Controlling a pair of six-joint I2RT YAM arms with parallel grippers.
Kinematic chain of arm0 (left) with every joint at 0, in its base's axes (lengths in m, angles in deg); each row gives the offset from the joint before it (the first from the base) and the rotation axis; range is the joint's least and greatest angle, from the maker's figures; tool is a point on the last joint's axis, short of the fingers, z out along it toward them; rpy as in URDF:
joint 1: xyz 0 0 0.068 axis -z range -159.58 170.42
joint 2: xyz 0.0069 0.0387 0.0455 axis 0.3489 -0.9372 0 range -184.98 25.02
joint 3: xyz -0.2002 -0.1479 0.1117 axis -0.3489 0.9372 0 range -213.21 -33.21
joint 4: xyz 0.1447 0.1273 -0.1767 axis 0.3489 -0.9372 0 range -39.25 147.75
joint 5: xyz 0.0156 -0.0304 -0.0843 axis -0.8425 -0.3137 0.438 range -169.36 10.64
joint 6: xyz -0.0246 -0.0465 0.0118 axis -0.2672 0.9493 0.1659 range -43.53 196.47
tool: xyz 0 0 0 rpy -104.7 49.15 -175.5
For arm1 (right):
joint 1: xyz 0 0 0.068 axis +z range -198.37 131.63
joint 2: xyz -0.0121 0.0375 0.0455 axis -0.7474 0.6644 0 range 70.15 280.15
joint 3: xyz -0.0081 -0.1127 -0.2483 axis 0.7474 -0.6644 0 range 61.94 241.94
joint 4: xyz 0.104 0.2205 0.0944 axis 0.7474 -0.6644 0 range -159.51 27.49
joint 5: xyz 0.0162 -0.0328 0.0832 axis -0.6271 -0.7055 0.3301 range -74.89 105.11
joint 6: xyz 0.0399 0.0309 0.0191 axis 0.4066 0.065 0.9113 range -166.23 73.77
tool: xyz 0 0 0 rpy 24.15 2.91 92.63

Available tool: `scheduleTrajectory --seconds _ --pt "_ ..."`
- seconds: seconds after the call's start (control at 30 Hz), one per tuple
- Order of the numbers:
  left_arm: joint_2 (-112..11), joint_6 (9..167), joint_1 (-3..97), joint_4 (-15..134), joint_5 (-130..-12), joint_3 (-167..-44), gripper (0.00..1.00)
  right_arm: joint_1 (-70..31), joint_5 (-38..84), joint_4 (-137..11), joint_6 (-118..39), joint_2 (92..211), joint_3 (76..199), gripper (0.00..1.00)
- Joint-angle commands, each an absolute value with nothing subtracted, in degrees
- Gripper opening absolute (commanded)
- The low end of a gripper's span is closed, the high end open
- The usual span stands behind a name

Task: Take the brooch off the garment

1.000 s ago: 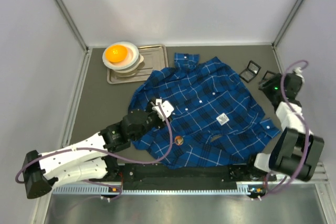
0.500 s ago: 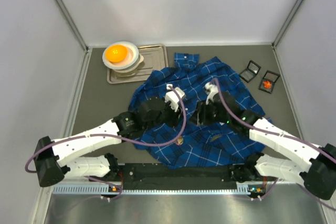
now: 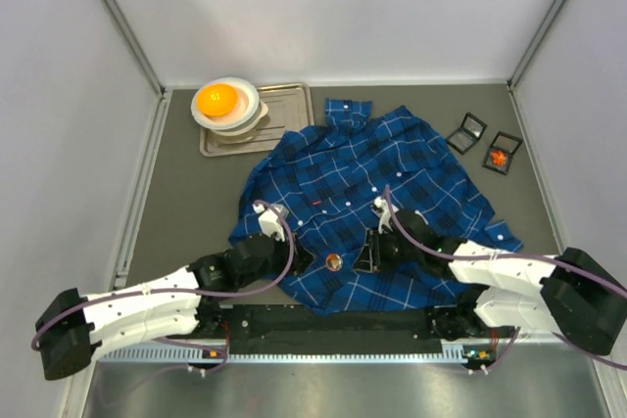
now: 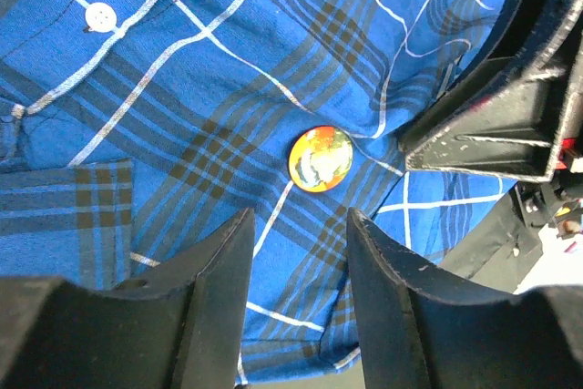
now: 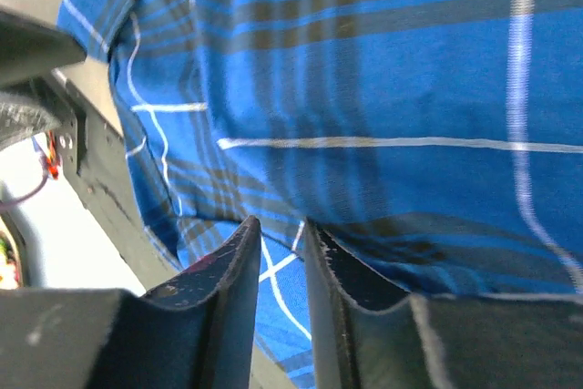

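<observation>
The garment is a dark-blue plaid shirt spread flat on the table. A round orange brooch is pinned near its front hem and shows in the left wrist view. My left gripper is open and empty just left of the brooch; its jaws hang over the cloth a little short of it. My right gripper sits just right of the brooch, low on the shirt. Its jaws are a narrow gap apart at the cloth, with nothing clearly between them.
Two small open black boxes stand at the back right, one empty, one holding a small orange item. A metal tray at the back left carries stacked bowls with an orange ball. Grey walls enclose the table.
My right arm swung from the black boxes across the shirt and came down right of the brooch. My left gripper drew back from mid-shirt to just left of the brooch.
</observation>
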State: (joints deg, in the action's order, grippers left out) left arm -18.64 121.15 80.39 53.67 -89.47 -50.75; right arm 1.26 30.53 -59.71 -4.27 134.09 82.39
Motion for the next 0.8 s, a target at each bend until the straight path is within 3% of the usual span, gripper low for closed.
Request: scheduleTrajectory --seconds 0.0,0.2,0.43,0.77 --pt "-19.3 125.5 80.3 65.9 -91.0 -48.3 0.5 -2.8 30.9 -54.2 -1.4 135.9 81.0 0.21" --pt "-25.6 123.1 80.2 67.8 -87.8 -52.2 0.49 -7.6 24.2 -62.4 3.0 129.1 75.3 0.19" --pt "-38.9 119.3 79.9 68.2 -83.9 -59.2 0.4 -4.9 33.0 -68.0 -4.7 122.0 80.1 0.25" --pt "-45.6 121.2 78.8 72.2 -85.0 -59.8 0.26 -2.5 40.8 -47.1 6.1 133.9 78.6 0.38"
